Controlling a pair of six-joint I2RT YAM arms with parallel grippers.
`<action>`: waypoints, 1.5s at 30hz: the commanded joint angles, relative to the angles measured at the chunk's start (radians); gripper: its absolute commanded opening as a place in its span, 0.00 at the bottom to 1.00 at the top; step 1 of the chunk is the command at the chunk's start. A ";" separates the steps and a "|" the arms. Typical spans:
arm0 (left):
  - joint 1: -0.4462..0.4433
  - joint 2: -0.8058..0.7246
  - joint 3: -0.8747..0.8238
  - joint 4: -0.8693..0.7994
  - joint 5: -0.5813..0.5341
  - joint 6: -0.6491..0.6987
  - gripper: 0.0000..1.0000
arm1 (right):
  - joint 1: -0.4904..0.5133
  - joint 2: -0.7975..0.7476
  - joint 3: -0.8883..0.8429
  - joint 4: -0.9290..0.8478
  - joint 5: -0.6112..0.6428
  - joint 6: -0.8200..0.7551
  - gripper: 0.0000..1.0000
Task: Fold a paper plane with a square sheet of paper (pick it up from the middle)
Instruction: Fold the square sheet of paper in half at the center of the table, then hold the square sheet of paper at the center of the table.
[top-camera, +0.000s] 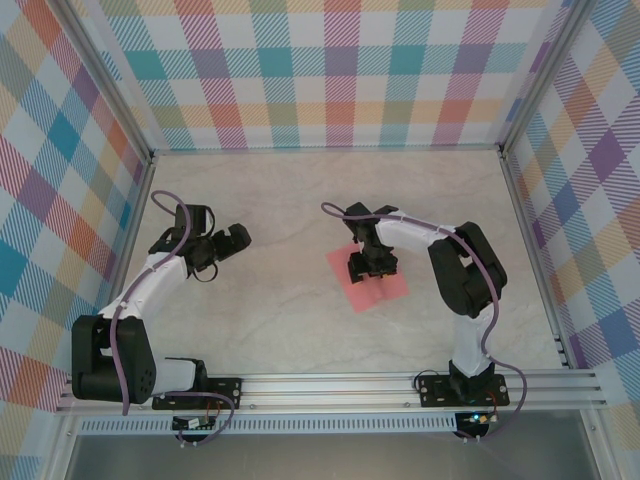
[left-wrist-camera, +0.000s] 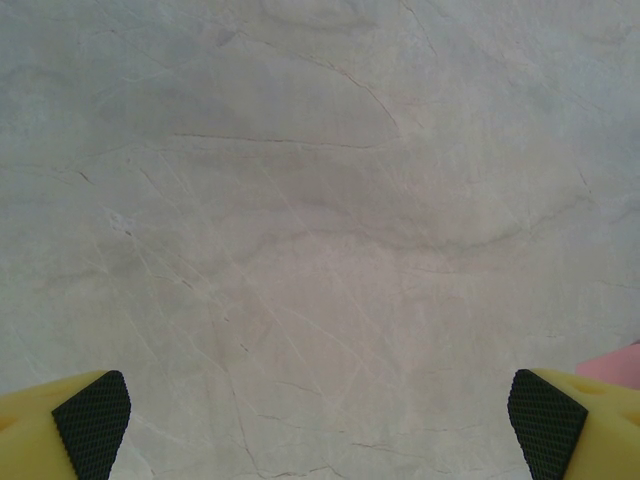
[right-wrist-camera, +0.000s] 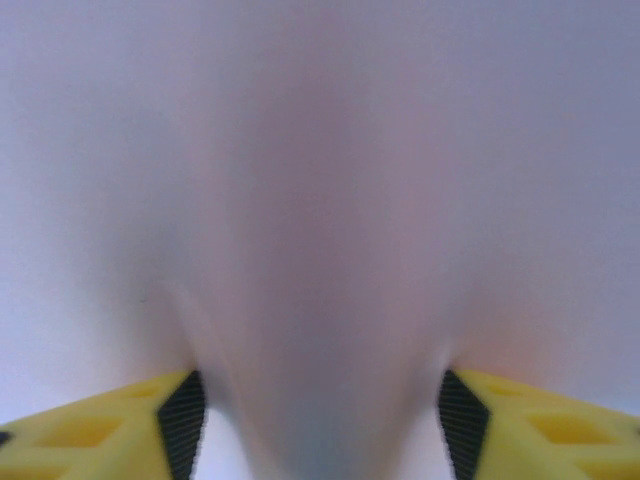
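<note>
The salmon-pink square sheet of paper (top-camera: 388, 287) lies flat on the marble table, right of centre. My right gripper (top-camera: 372, 268) points straight down onto the middle of it. In the right wrist view the sheet (right-wrist-camera: 320, 250) humps up in a blurred ridge between the black pads (right-wrist-camera: 183, 420) of the right gripper (right-wrist-camera: 320, 425), whose jaws stand partly apart, each pad against a flank of the ridge. My left gripper (top-camera: 238, 240) hovers to the left, well clear of the sheet. It is wide open (left-wrist-camera: 320, 425) over bare table, and a pink corner of the sheet (left-wrist-camera: 614, 362) peeks past its right finger.
The marble tabletop (top-camera: 300, 330) is boxed in by plaid walls at the back and on both sides, with metal posts (top-camera: 505, 150) at the corners. A rail (top-camera: 330, 385) with both arm bases runs along the near edge.
</note>
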 joint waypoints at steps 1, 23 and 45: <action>0.004 0.003 0.001 0.007 0.035 -0.046 1.00 | 0.005 -0.044 -0.038 0.082 -0.115 0.020 0.52; -0.201 -0.101 -0.339 0.508 0.182 -0.368 0.62 | -0.015 -0.075 -0.150 0.547 -0.687 0.315 0.24; -0.508 0.419 -0.051 0.627 0.067 -0.404 0.16 | -0.018 -0.012 -0.164 0.477 -0.560 0.281 0.28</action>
